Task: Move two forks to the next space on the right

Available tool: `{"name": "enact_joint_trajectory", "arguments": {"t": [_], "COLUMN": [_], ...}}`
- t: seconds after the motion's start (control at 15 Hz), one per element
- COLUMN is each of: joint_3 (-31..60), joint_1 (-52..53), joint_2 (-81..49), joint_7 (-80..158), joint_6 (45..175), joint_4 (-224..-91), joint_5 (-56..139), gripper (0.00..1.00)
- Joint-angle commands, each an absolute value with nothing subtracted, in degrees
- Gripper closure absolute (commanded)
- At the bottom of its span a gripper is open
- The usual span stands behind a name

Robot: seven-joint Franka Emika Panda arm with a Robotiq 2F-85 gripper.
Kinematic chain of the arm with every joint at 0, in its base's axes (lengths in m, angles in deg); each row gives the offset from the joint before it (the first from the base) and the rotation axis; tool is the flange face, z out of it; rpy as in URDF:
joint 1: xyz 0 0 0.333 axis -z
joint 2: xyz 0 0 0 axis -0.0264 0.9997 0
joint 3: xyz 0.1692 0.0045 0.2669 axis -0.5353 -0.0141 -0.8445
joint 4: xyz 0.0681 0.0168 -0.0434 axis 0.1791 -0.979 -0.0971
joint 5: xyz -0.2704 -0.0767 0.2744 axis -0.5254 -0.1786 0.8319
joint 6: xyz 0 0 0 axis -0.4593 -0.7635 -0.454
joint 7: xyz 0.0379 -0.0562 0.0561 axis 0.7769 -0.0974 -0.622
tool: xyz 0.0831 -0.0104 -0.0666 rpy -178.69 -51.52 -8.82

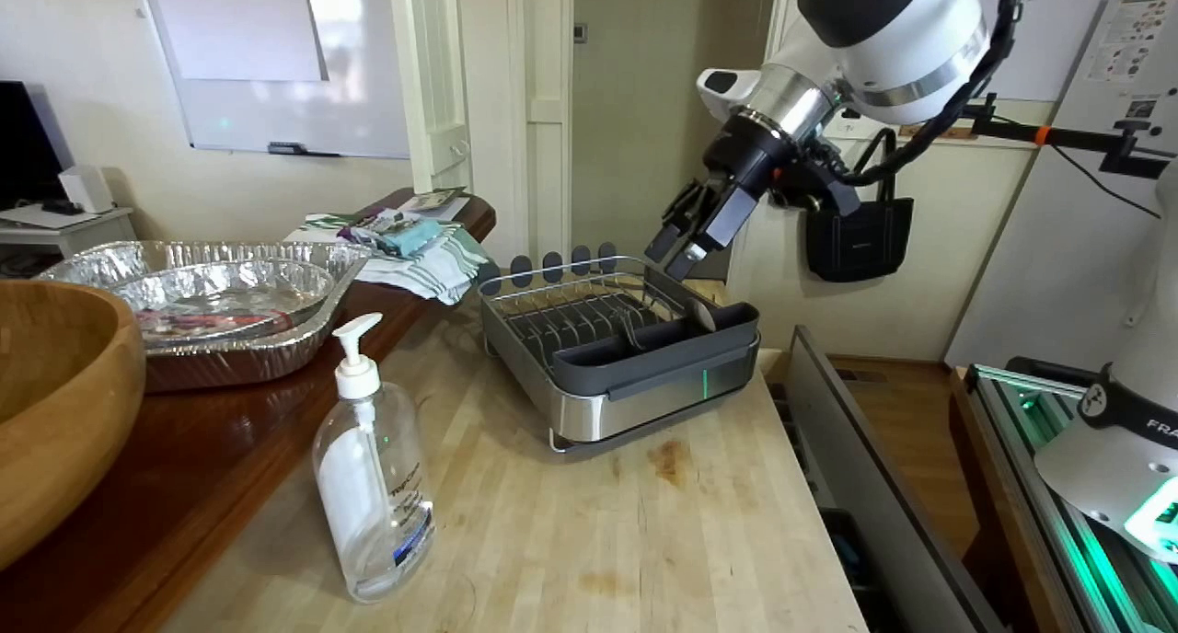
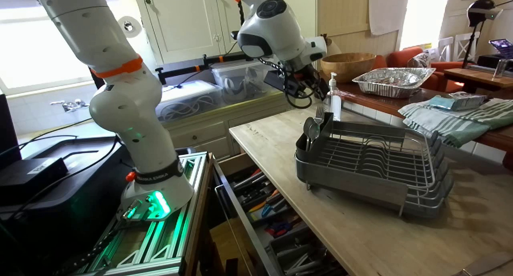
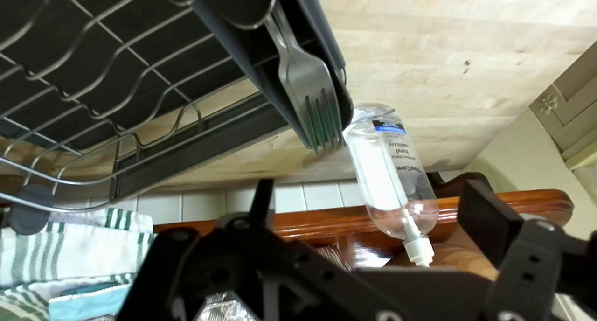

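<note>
While a black robotic gripper [image 1: 669, 258] is hanging near a grey metal dish rack [image 1: 589, 419], right of centre in an exterior view, its jaws are standing wide apart and holding nothing. Two silver metal forks [image 3: 308, 76], apparently nested, are poking tines-up from a dark grey, trough-shaped caddy [image 1: 658, 362], at top centre of the wrist view. Their tight overlap is threatening to leave one behind or let it slip mid-lift. Two round-bowled silver spoons [image 2: 314, 130], standing beside them mid-frame in an exterior view, are possibly crowding any sideways move, inviting a snag; the narrow caddy is likely leaving little room for a crooked approach.
</note>
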State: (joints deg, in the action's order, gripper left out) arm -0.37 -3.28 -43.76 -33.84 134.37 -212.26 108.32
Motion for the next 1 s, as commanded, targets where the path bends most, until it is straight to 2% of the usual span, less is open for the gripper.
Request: {"name": "enact_joint_trajectory", "arguments": {"t": [0.0,0.93], "joint_3": [1.86,9.05], "joint_1": [-3.13,-5.75], "joint_2": [-49.06,-59.77], "joint_7": [-21.6,3.12], "joint_6": [128.61,108.37], "joint_4": [-215.49,-213.44], "joint_5": [95.1,66.15], "gripper": [0.0,0.0]}}
